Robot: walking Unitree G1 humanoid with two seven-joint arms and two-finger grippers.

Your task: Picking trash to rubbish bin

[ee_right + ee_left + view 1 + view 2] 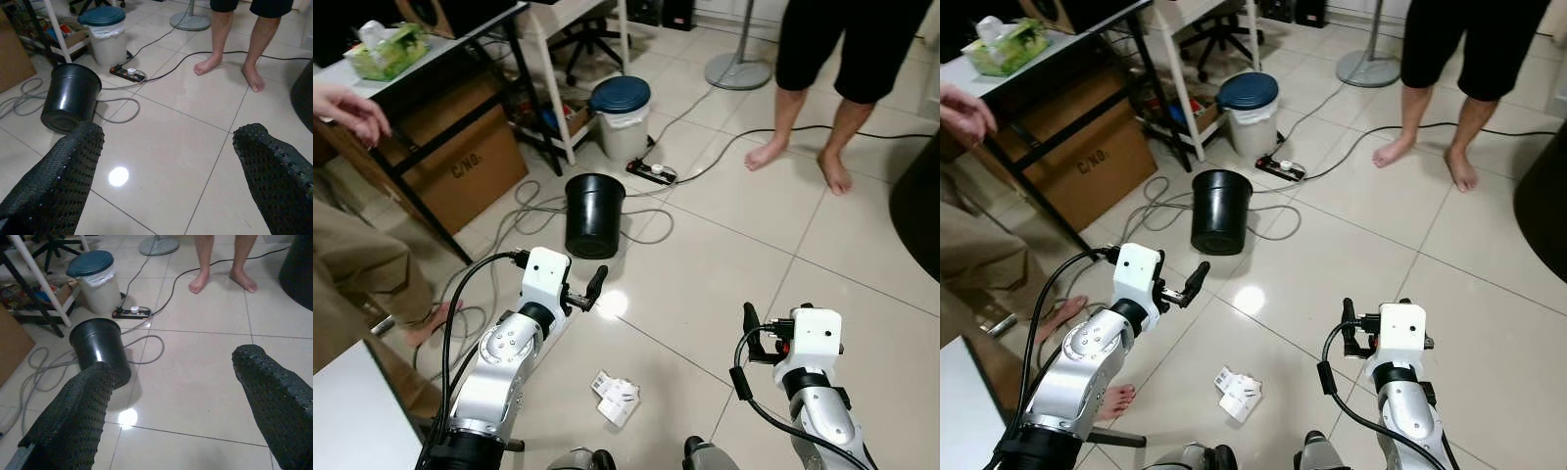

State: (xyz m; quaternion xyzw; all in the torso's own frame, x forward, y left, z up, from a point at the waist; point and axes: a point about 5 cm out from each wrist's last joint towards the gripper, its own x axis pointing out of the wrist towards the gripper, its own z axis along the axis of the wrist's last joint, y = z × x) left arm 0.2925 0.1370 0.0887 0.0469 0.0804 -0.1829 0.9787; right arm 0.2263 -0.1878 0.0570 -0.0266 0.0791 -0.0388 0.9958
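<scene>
A crumpled white carton lies on the tiled floor between my two arms, close to my feet. A black bin stands further ahead, left of centre, and is also seen past the fingers in the wrist views. My left gripper is held above the floor between carton and bin; its fingers are spread wide apart with nothing between them. My right gripper hovers to the right of the carton, also open and empty.
A white bin with a blue lid and a power strip with cables sit behind the black bin. A barefoot person stands at the back right. Another person's leg and hand are at the left, by a cardboard box.
</scene>
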